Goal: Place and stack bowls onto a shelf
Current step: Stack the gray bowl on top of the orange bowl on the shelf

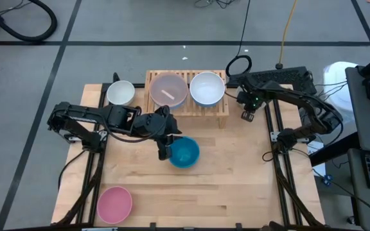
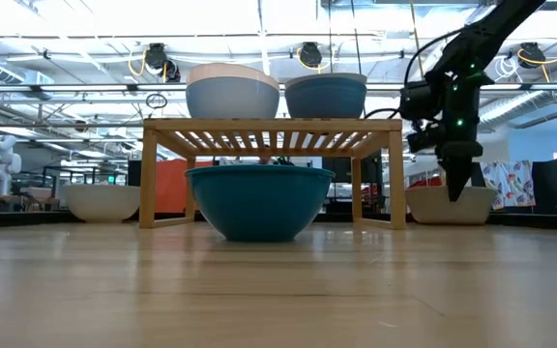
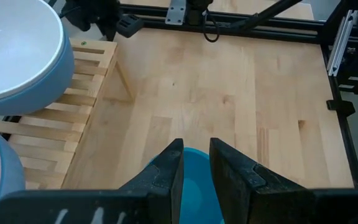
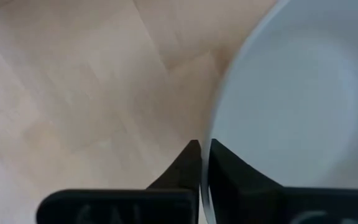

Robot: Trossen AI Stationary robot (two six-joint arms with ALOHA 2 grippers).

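The light-wood shelf (image 1: 188,110) carries two bowls or stacks on its slatted top: a peach-topped one (image 1: 167,90) and a white-lined blue one (image 1: 207,88). A teal bowl (image 1: 186,153) sits base-down on the table in front of the shelf (image 2: 249,203). My left gripper (image 1: 166,151) (image 3: 196,155) hangs over the teal bowl's left part, fingers a small gap apart. My right gripper (image 1: 248,115) (image 2: 453,188) stands right of the shelf, shut on a white bowl (image 2: 450,205) that the arm hides in the high view. My left gripper has the teal bowl's inside (image 3: 194,186) showing between its fingers; I cannot tell whether it touches the bowl. My right gripper pinches the white bowl's rim (image 4: 212,121), one finger inside and one outside, from above and pointing down. The bowl's base looks to be on the table.
A white bowl (image 1: 120,93) stands on the table left of the shelf, and a pink bowl (image 1: 114,204) sits near the near-left corner. Black frame rails run along both table sides (image 1: 281,167). Bare wood lies between the teal bowl and the right rail.
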